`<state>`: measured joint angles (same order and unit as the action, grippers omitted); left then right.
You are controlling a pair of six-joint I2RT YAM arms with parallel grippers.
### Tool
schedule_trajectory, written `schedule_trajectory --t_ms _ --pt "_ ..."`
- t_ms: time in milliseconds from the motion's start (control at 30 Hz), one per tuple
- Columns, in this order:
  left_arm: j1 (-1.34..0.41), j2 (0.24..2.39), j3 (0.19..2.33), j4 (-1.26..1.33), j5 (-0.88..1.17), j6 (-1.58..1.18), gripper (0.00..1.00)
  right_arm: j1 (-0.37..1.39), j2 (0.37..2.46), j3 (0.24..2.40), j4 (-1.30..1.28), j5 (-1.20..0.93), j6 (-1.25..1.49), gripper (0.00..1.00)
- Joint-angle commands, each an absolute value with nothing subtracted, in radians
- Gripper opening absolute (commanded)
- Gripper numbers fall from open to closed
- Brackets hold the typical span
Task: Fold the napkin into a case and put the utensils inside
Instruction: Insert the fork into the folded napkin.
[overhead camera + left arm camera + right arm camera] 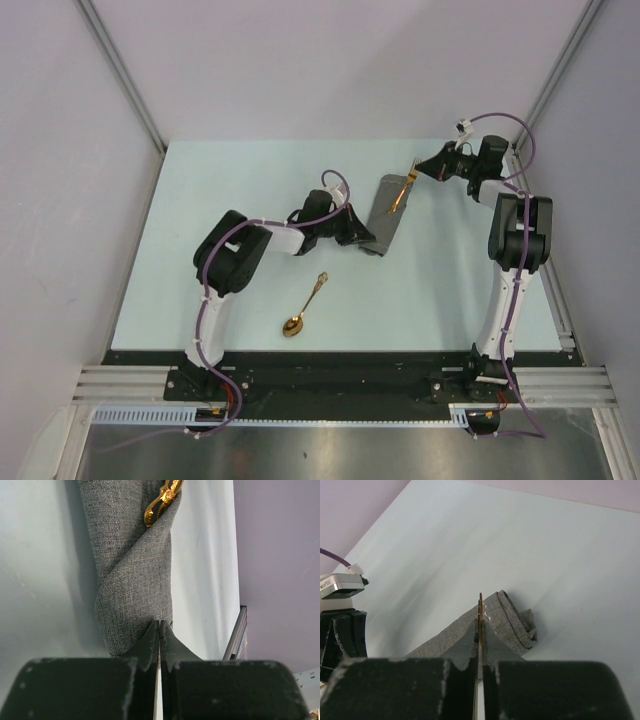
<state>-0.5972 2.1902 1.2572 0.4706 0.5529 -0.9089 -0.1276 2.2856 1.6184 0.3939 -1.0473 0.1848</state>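
Top external only: spoon (306,303) | right pincer (418,176) grasping fork (400,190) | left pincer (368,243) clenched at case (380,225)

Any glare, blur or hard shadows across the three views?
Top external: even light, soft shadows, and a small glint on the spoon bowl. Left wrist: the case weave is sharp, the fork handle glares gold, and the left pincer has a dark, blurred near body. Right wrist: the right pincer body is also blurred, the case folds are in focus, and a diffuse shadow lies on the table.
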Motion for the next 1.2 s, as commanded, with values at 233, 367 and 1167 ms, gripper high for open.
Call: schedule_trajectory --t_ms 233,367,1167 --pt "-0.595 2.194 1.241 0.515 0.555 -0.926 0.0 -0.104 2.332 1.721 0.241 -1.106 0.161 0.0" --pt "-0.597 2.195 1.244 0.526 0.56 -0.934 0.0 -0.095 2.344 1.761 0.138 -1.101 0.147 0.0" --pt "-0.597 2.181 1.238 0.543 0.56 -0.946 0.0 -0.008 2.355 1.736 -0.112 -1.092 0.118 0.01"
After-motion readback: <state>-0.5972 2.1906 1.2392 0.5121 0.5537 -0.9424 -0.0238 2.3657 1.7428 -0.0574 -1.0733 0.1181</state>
